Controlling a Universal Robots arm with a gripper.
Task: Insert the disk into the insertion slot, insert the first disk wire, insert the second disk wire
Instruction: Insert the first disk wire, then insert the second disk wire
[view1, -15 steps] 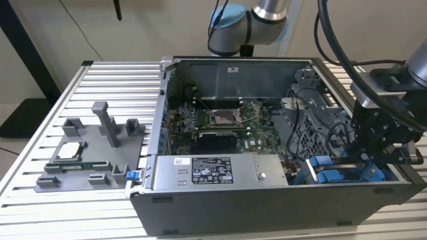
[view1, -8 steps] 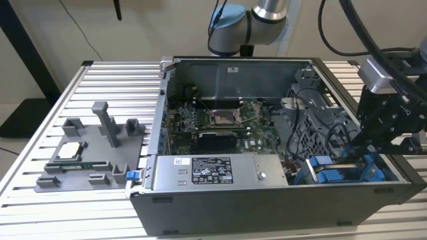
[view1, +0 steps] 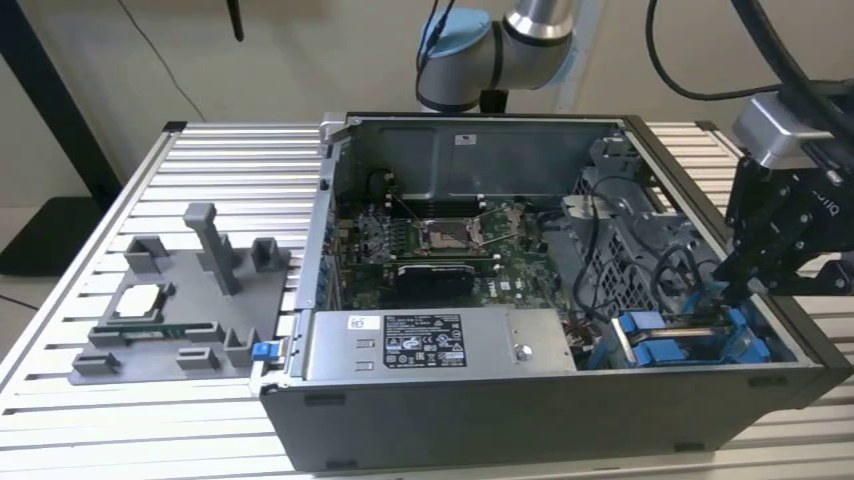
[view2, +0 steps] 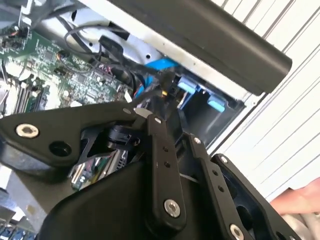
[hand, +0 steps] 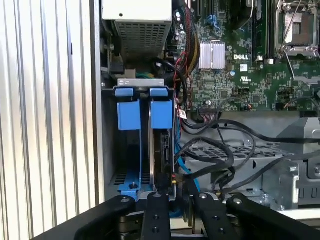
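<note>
In the first wrist view the disk (hand: 163, 150) stands edge-on in its blue carrier inside the insertion slot (hand: 150, 131) of the grey drive cage, under two blue tabs. My gripper (hand: 173, 186) sits right at the disk's exposed end, shut on a small black wire connector (hand: 172, 178) with thin coloured leads. The second wrist view has the same connector (view2: 167, 84) pinched at my gripper (view2: 166, 92), close to the blue carrier. In the exterior view my gripper (view1: 734, 290) reaches down into the cage's blue carriers (view1: 663, 345) at the case's right end.
Black cables (hand: 225, 150) loop beside the cage. The grey power-supply box (view1: 427, 342) lies along the case front, with the motherboard (view1: 441, 240) behind it. A grey fixture (view1: 187, 300) holding parts stands at the exterior view's left. Part of a hand (view2: 300, 200) shows over the slatted table.
</note>
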